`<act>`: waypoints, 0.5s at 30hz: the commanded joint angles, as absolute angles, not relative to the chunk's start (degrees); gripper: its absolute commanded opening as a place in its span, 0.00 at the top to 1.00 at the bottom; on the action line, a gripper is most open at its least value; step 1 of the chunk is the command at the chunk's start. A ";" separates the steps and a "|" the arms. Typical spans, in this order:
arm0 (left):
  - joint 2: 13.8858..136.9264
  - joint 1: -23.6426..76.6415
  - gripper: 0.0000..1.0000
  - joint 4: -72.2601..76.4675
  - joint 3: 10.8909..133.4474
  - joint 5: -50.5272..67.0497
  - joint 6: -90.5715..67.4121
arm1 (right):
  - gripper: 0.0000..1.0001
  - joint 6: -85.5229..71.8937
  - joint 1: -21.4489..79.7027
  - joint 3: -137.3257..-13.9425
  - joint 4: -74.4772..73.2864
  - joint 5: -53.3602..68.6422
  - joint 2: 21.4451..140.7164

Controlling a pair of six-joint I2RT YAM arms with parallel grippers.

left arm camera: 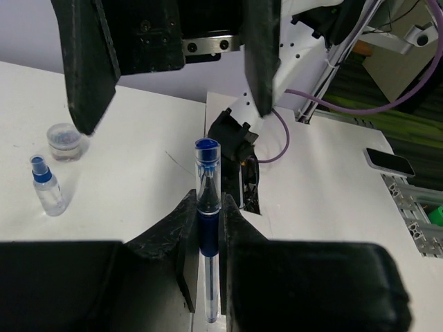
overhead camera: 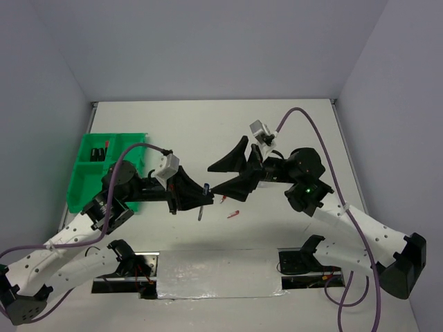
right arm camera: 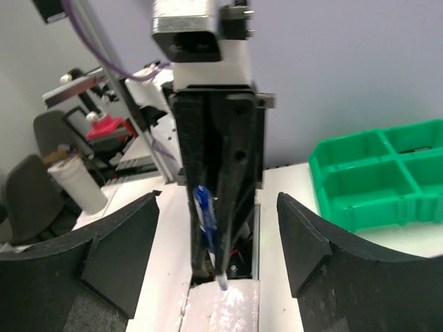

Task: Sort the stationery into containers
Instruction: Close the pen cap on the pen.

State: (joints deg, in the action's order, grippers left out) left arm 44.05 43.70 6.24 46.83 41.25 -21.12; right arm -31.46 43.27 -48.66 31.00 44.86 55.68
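My left gripper (overhead camera: 199, 197) (left arm camera: 209, 204) is shut on a thin blue pen (overhead camera: 203, 200) (left arm camera: 208, 228), which stands nearly upright between its fingers above the table. My right gripper (overhead camera: 212, 180) (right arm camera: 218, 196) is open; its fingertips stand on either side of the left gripper's tips and touch nothing. In the right wrist view the blue pen (right arm camera: 208, 218) shows in the left gripper. A red pen (overhead camera: 233, 214) lies on the table just right of the grippers. The green divided tray (overhead camera: 90, 181) (right arm camera: 360, 176) sits at the left, with dark pieces (overhead camera: 102, 151) in a far compartment.
A small clear bottle with a blue cap (left arm camera: 47, 188) and a translucent round roll (left arm camera: 66, 140) rest on the table in the left wrist view. A silver-taped strip (overhead camera: 214, 273) and the arm bases line the near edge. Walls close in the table.
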 commanded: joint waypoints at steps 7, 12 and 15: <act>45.53 44.03 1.00 10.81 47.90 43.86 -20.04 | 0.30 -29.45 47.02 -51.24 31.47 45.97 58.36; 45.79 44.03 1.00 10.02 48.78 43.07 -19.69 | 0.36 -28.39 48.25 -51.24 30.59 45.35 59.41; 45.53 44.03 1.00 9.49 48.95 41.49 -19.60 | 0.21 -28.13 48.25 -50.10 31.37 43.87 58.80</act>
State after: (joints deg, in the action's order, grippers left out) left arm 45.93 43.77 6.90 46.83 42.17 -21.08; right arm -29.36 47.83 -49.25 29.91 44.71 59.35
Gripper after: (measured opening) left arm 0.224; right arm 0.769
